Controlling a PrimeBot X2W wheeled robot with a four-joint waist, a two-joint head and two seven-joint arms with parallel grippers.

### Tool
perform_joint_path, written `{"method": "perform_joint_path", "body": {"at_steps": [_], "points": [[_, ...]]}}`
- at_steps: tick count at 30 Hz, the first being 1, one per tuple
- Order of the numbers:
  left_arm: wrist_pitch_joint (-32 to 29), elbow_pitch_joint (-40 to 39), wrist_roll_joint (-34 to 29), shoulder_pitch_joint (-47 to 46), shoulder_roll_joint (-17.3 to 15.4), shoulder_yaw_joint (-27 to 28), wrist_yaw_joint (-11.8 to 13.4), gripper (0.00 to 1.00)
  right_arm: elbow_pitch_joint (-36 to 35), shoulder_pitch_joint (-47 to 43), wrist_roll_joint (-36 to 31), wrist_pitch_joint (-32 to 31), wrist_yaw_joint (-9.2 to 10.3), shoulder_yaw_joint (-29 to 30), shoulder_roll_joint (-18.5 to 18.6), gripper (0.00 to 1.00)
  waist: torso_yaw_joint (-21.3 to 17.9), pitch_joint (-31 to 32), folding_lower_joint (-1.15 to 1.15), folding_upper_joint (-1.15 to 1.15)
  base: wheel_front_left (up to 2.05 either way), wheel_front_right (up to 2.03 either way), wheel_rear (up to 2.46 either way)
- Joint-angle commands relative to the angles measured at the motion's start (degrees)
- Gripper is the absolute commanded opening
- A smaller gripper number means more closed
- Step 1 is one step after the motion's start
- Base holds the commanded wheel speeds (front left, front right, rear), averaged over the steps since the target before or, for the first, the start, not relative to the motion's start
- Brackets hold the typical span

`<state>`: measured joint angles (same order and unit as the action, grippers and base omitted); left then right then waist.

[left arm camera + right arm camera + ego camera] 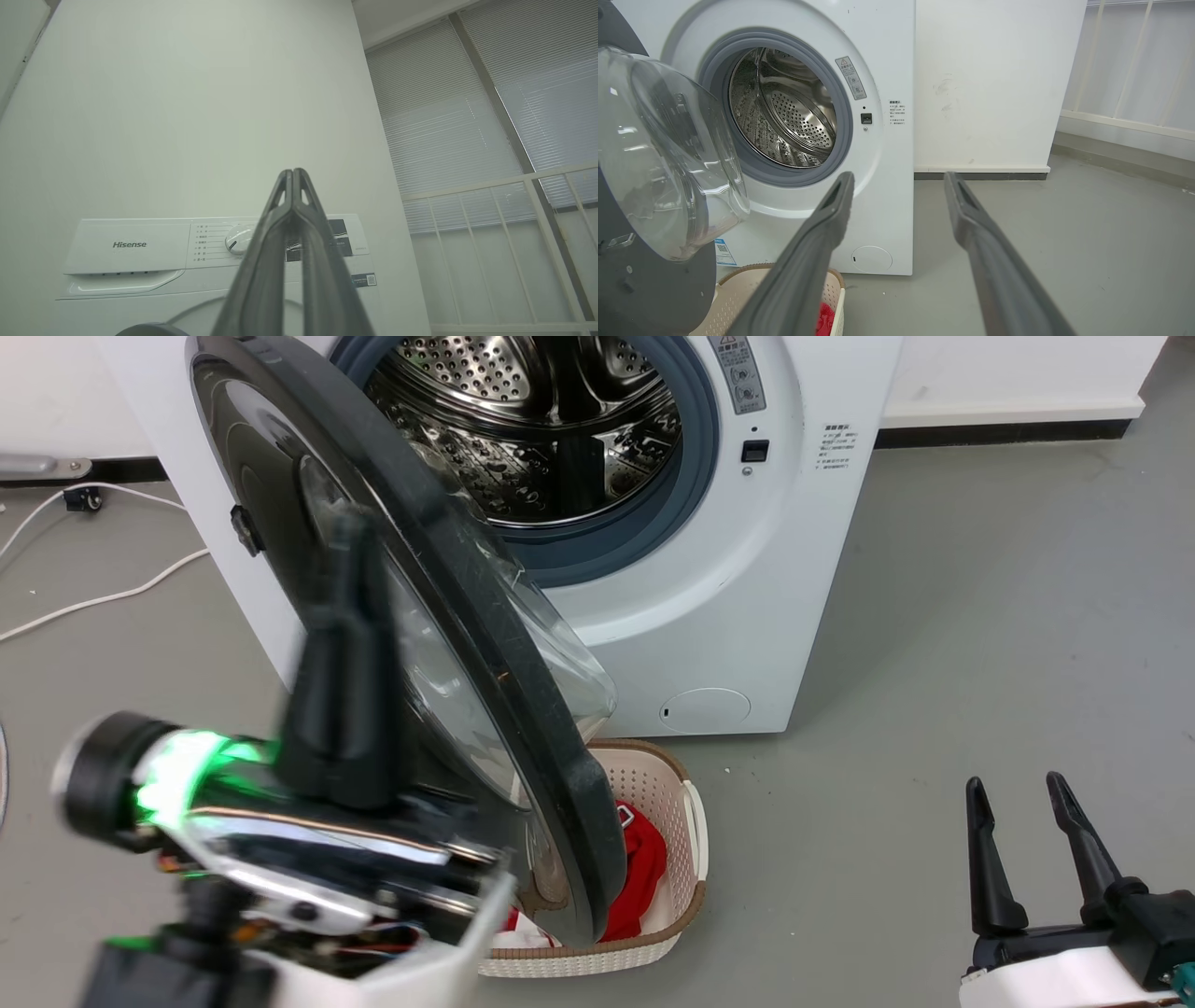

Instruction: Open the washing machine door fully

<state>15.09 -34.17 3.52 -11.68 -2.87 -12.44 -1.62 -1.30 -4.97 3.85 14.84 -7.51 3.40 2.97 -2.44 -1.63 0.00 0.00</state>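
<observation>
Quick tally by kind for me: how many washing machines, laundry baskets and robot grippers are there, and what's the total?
washing machine: 1
laundry basket: 1
grippers: 2, the left gripper and the right gripper
Total: 4

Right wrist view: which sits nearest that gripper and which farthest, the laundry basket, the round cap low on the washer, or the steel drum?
From the right gripper:
1. The laundry basket, on the floor at lower left, nearest.
2. The round cap, low on the washing machine front, behind the basket.
3. The steel drum, set back inside the opening, upper left.
</observation>
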Motion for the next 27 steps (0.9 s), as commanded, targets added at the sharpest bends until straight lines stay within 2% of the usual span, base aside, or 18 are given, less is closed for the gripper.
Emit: {"method": "perform_joint_path", "body": {"at_steps": [1, 9, 17, 23, 27], "points": [[0.10, 1.03, -0.40, 0.99, -0.02, -1.95, -0.86, 0.00, 0.17, 0.40, 0.07, 0.12, 0.04, 0.04, -0.18, 1.00, -0.03, -0.01, 0.00, 0.00, 0.00, 0.00, 0.00], [-3.80, 7.06, 0.34, 3.87, -0.86, -12.41, -3.91, 0.00, 0.41, 0.28, 0.12, 0.00, 0.04, 0.09, -0.18, 1.00, -0.05, 0.04, 0.00, 0.00, 0.00, 0.00, 0.00], [-8.22, 11.27, 3.67, 8.01, -2.75, -21.22, -5.28, 0.00, 0.73, 0.08, 0.37, -0.03, 0.04, -0.10, -0.17, 1.00, 0.03, 0.21, 0.00, 0.00, 0.00, 0.00, 0.00], [-10.94, 15.43, 5.84, 11.73, -5.70, -24.17, -5.47, 0.00, 1.08, 0.29, 0.65, 0.02, 0.04, -0.61, -0.17, 1.00, 0.02, -0.09, 0.00, 0.00, 0.00, 0.00, 0.00], [-11.66, 17.70, 6.23, 13.46, -7.12, -23.31, -4.65, 0.00, 1.31, 0.36, 0.92, 0.08, 0.04, -0.44, -0.18, 1.00, 0.13, -0.39, 0.00, 0.00, 0.00, 0.00, 0.00]]}}
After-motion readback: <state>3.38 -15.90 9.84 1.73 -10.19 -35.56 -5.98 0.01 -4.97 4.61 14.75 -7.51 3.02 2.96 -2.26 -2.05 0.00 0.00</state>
